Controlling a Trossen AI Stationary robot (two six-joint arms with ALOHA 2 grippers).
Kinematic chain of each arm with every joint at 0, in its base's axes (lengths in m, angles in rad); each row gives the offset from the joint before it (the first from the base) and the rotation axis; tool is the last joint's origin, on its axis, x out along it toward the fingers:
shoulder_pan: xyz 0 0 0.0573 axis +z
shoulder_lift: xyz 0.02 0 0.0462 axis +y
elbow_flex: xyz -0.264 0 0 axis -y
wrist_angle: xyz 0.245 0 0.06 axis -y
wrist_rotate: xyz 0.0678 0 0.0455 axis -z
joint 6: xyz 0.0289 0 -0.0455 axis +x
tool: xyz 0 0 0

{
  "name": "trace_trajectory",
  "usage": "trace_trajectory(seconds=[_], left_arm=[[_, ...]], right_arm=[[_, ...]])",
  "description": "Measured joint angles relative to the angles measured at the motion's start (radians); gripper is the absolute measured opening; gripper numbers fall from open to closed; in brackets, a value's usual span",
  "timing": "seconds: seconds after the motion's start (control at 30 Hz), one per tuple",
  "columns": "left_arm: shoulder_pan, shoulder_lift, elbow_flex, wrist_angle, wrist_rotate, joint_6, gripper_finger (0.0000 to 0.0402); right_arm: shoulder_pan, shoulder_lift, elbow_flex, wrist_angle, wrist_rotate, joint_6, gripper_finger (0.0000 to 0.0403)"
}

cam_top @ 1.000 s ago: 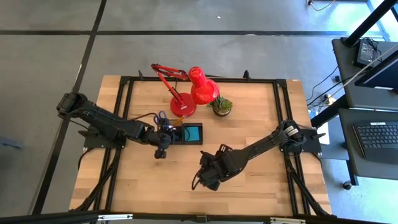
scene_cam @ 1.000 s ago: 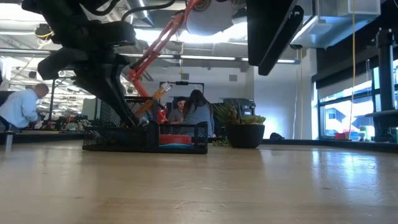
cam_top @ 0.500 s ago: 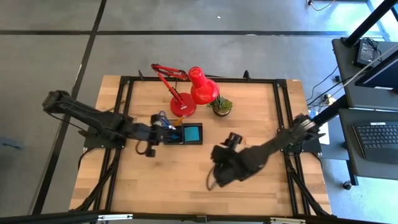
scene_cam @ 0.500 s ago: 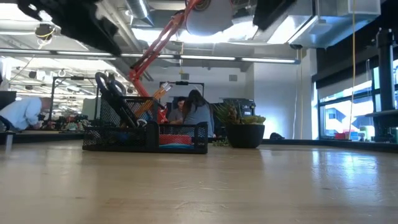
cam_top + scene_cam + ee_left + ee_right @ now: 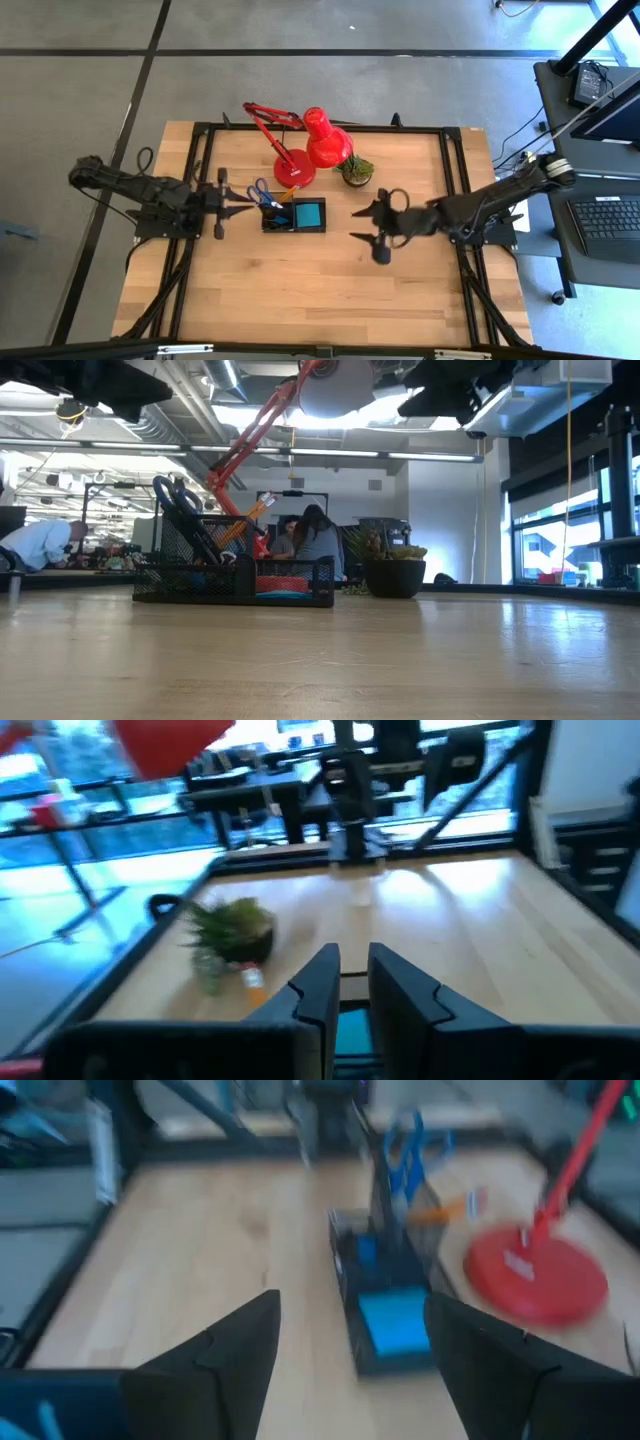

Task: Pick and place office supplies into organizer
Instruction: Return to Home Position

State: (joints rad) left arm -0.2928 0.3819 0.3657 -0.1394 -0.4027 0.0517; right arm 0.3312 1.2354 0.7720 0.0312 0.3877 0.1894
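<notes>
Left gripper [image 5: 238, 198], right gripper [image 5: 359, 226] apparently retreated from organizer [image 5: 294, 230].

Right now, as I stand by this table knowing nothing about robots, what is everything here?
table: one, light wood, black-framed.
organizer: one, black mesh, mid-table, in front of the lamp's base.
note pad: one, blue, in the organizer's square tray.
scissors: one pair, blue handles, standing in the organizer.
pencil: at least one, orange, standing beside the scissors.
desk lamp: one, red, at the table's rear.
potted plant: one, green, right beside the lamp.
keyboard: one, black, on a side desk right of the table.
people: several, in the room beyond.
left pincer: dark, just left of the organizer.
right pincer: dark, open, right of the organizer.
</notes>
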Motion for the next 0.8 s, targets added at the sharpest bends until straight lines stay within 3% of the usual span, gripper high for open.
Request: trace_trajectory(seconds=[0.1,0.27,0.57,0.8], left_arm=[[0.0,-0.038,-0.001,-0.029,-0.043,0.011,0.0048],[0.0,-0.051,-0.001,-0.039,-0.047,-0.03,0.0048],[0.0,-0.089,-0.002,-0.014,0.005,-0.065,0.0048],[0.0,-0.143,-0.066,0.057,0.011,-0.049,0.0048]], right_arm=[[-0.071,-0.088,-0.109,0.121,-0.071,-0.098,0.025],[-0.164,-0.231,-0.236,0.145,-0.102,-0.168,0.025],[-0.339,-0.517,-0.447,0.145,-0.261,-0.15,0.025],[-0.393,-0.72,-0.538,0.139,-0.323,-0.169,0.025]])
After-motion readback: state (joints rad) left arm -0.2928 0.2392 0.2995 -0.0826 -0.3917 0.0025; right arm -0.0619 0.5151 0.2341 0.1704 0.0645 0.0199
